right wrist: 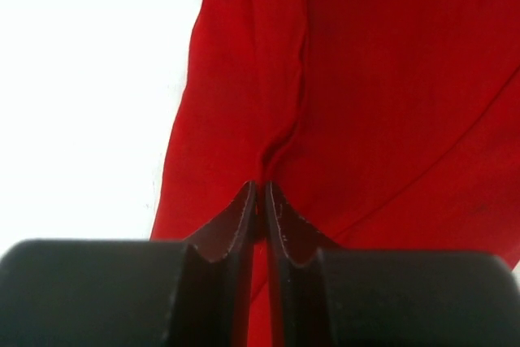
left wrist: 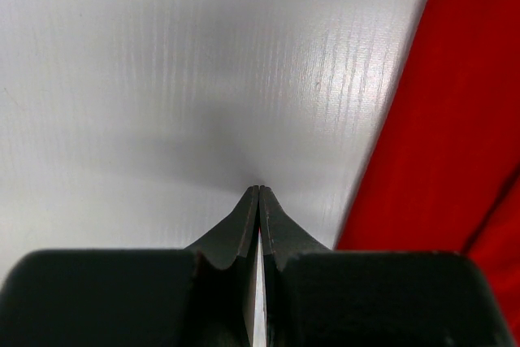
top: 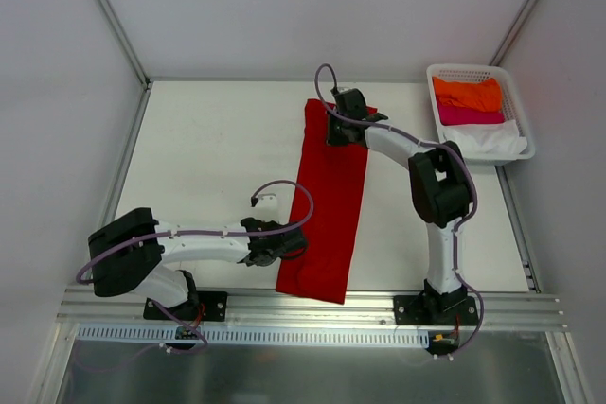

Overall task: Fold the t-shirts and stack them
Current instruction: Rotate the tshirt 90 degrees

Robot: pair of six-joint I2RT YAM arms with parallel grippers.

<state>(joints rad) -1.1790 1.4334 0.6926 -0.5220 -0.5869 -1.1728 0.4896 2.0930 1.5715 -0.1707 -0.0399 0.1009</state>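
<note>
Pale walls close in a white desk. On it lies the red shirt, folded into a long narrow strip that runs from the far middle of the desk down to its near edge.

At the strip's far end, the right fingers are pressed together, with a raised crease of red cloth pinched at their tips.

The left fingers sit low beside the strip's left edge, near its lower half. They are closed tight on nothing, with bare desk under the tips and the red edge just to their right.

Well apart, in the far right corner, a white basket holds the orange shirt, the pink shirt and the white shirt, with the orange one farthest back and the white one nearest.
</note>
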